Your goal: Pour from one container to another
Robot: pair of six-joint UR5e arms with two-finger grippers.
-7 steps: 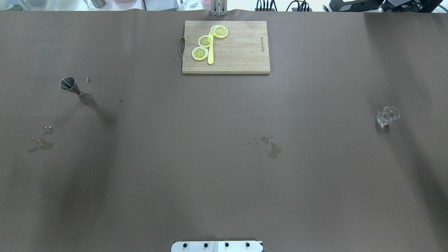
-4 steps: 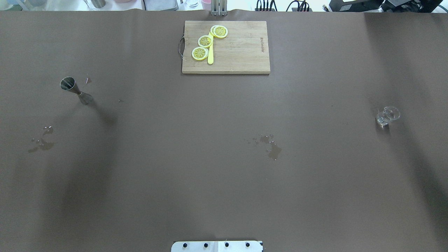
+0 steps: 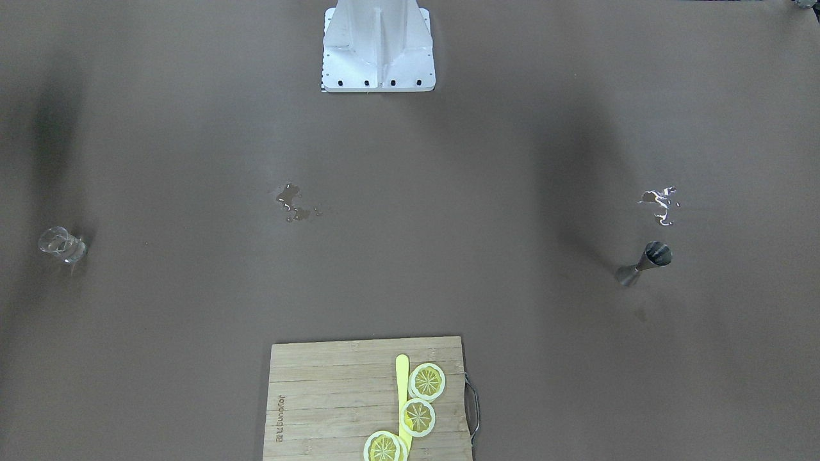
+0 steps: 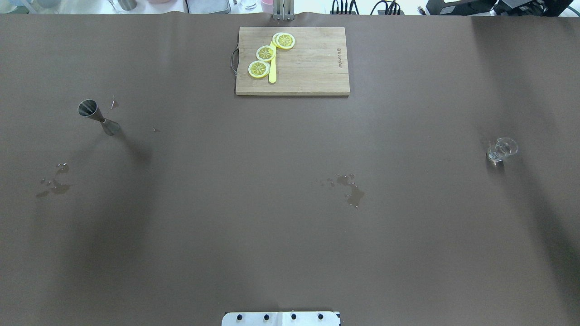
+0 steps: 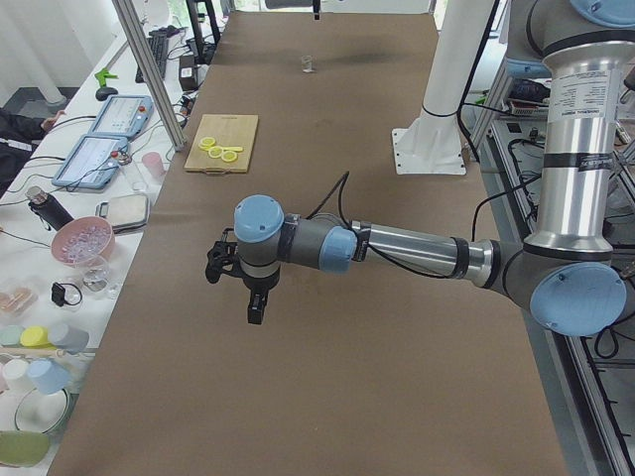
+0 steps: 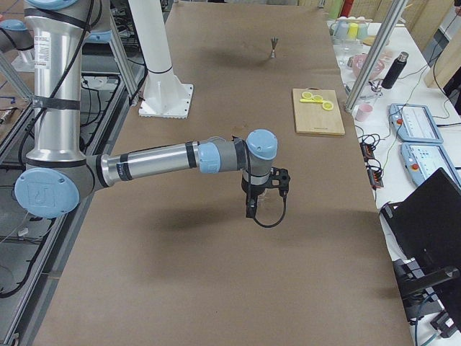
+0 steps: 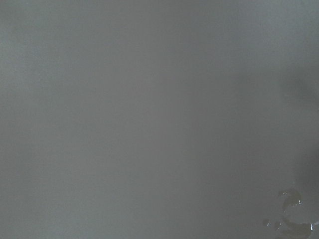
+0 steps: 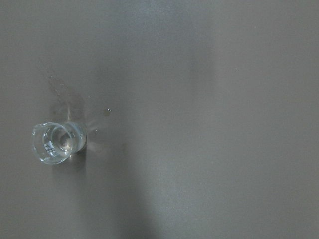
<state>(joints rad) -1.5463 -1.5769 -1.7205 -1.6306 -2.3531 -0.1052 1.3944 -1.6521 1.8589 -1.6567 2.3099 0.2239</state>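
A steel jigger (image 4: 97, 117) (image 3: 647, 261) stands upright on the brown table's left half. Far off on the right half stands a small clear glass beaker (image 4: 500, 149) (image 3: 62, 245), also at the left of the right wrist view (image 8: 57, 143). Neither arm shows in the overhead or front views. The left gripper (image 5: 253, 302) hangs above the table in the exterior left view, the right gripper (image 6: 252, 209) hangs close to the beaker in the exterior right view. Whether either is open or shut I cannot tell. No fingers show in the wrist views.
A wooden cutting board (image 4: 312, 68) (image 3: 320, 397) with lemon slices (image 4: 266, 53) and a yellow knife lies at the far middle. Water puddles (image 4: 351, 189) lie mid-table, more puddles (image 4: 54, 183) at the left. The robot base (image 3: 378, 45) stands at the near edge.
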